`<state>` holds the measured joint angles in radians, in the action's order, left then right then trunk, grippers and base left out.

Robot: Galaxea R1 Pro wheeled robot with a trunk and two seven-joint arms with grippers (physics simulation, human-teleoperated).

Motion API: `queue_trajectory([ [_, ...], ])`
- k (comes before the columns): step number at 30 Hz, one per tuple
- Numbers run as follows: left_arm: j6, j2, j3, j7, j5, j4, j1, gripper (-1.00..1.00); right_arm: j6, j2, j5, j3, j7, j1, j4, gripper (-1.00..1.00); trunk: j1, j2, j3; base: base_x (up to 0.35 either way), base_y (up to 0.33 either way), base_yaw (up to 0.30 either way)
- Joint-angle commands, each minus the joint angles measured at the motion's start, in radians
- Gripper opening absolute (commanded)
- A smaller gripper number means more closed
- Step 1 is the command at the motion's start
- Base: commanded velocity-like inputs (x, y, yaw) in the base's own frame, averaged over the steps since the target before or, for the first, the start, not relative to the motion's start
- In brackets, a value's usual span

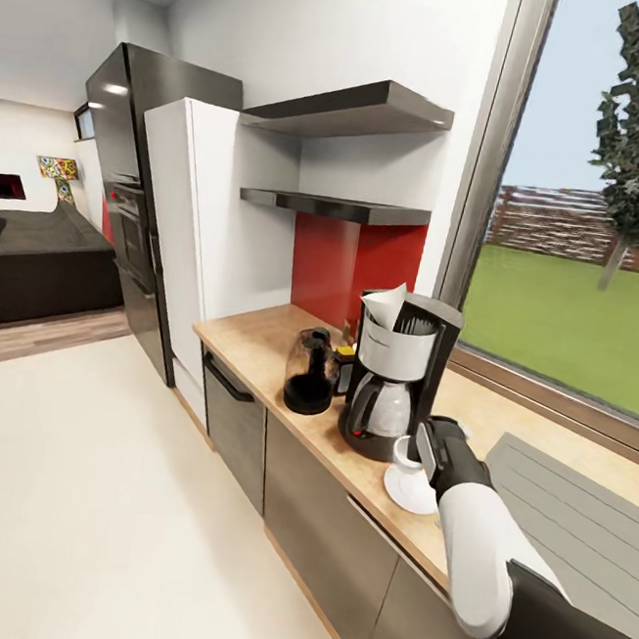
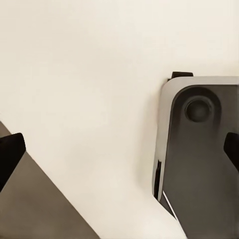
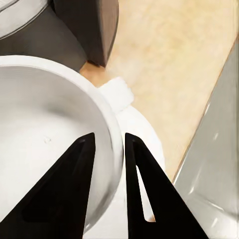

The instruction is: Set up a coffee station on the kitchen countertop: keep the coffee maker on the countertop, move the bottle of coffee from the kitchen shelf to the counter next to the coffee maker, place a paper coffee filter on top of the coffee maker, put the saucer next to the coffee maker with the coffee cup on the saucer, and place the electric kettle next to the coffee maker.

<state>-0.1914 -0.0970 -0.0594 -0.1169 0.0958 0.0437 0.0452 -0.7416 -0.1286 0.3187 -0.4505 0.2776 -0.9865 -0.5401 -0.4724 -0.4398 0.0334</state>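
The black coffee maker (image 1: 399,379) stands on the kitchen countertop (image 1: 258,338), with the white paper coffee filter (image 1: 386,305) in its top. To its left is the dark glass electric kettle (image 1: 309,371). The bottle of coffee (image 1: 346,342) peeks out between them, showing its yellow cap. In front of the coffee maker, the coffee cup (image 1: 408,454) (image 3: 50,134) sits over the saucer (image 1: 408,490) (image 3: 145,133). My right gripper (image 1: 432,447) (image 3: 105,144) is shut on the cup's rim, one finger inside and one outside. My left gripper (image 2: 119,152) is open over the floor.
The steel sink drainboard (image 1: 575,514) (image 3: 214,164) lies right of the saucer. Two dark shelves (image 1: 341,207) hang above the red backsplash. A white tall cabinet (image 1: 184,246) and a black oven tower (image 1: 125,201) end the counter at the left. A large window (image 1: 579,288) runs behind.
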Motion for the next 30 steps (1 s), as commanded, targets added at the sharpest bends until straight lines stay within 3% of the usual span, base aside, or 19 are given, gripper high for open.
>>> queue_trajectory([
  [1,-0.004,0.0,-0.008,-0.001,0.008,-0.001,0.001,1.0,-0.002,0.001,0.002,-0.008,0.0,-0.001,0.0,-1.0,-0.001,-0.002,0.002,-0.087,-0.043,0.0],
  [9,-0.005,0.0,-0.007,-0.001,0.01,-0.001,0.001,1.0,-0.002,0.004,0.002,-0.011,0.002,0.0,0.006,-1.0,-0.001,-0.002,0.002,-0.153,-0.094,0.0],
  [19,-0.006,0.0,-0.004,-0.001,0.012,-0.001,0.0,1.0,-0.001,0.0,-0.003,-0.01,0.0,-0.001,0.077,-1.0,-0.001,-0.002,0.002,-0.006,-0.004,0.0],
  [30,-0.006,-0.001,-0.003,-0.001,0.012,-0.001,-0.001,1.0,0.0,-0.002,-0.003,-0.01,0.0,-0.001,0.072,-1.0,-0.001,-0.002,0.002,0.001,0.0,0.0],
])
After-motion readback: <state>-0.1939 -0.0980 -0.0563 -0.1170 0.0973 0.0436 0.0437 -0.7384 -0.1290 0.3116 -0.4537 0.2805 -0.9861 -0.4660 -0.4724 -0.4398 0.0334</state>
